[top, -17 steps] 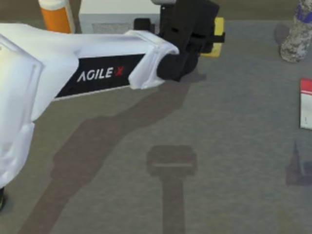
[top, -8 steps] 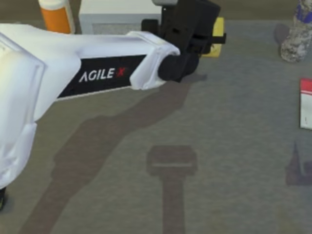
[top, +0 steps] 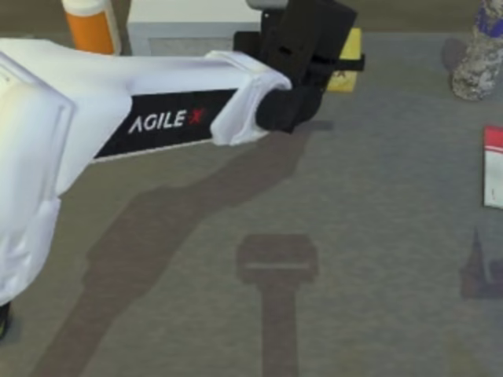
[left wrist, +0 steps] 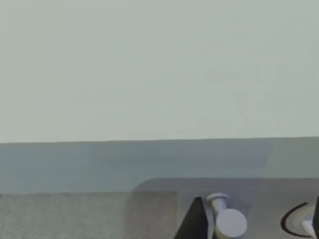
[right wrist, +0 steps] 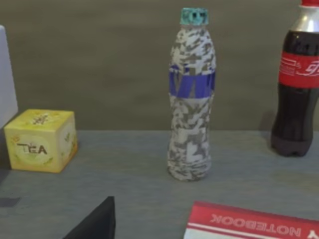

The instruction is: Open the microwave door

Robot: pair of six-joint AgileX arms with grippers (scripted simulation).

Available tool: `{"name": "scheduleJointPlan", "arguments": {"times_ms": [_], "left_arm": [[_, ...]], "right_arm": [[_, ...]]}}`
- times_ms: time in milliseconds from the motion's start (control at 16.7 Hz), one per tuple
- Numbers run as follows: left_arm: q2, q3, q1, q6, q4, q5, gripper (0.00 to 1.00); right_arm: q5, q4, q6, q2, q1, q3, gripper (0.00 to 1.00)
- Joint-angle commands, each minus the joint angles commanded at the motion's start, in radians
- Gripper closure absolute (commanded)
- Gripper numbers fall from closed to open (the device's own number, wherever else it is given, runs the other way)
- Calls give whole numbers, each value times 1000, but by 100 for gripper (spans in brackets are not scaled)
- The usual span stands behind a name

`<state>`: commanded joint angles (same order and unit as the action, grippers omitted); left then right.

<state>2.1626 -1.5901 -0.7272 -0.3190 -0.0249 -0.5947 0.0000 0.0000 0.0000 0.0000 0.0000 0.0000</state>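
Left arm's black gripper (top: 310,39) against the front of the small white boxy microwave (top: 185,20) at the far edge, finger spread impossible to tell, grey mesh-windowed microwave door (left wrist: 84,214) beside round silver knobs (left wrist: 230,222), yellow tea box (right wrist: 42,140) just right, right arm out of sight.

White boxy microwave (top: 185,20) at the table's far edge, left of centre; its door (left wrist: 84,214), with grey speckled mesh window, beside a silver knob (left wrist: 227,219).
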Motion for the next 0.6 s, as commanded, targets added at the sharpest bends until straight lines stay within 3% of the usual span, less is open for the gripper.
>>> {"name": "scheduleJointPlan", "arguments": {"times_ms": [300, 600], "left_arm": [[57, -144, 9, -39, 163, 41, 100], [157, -425, 38, -121, 559, 131, 100]], "right_arm": [[0, 0, 0, 0, 0, 0, 0], [0, 0, 0, 0, 0, 0, 0]]}}
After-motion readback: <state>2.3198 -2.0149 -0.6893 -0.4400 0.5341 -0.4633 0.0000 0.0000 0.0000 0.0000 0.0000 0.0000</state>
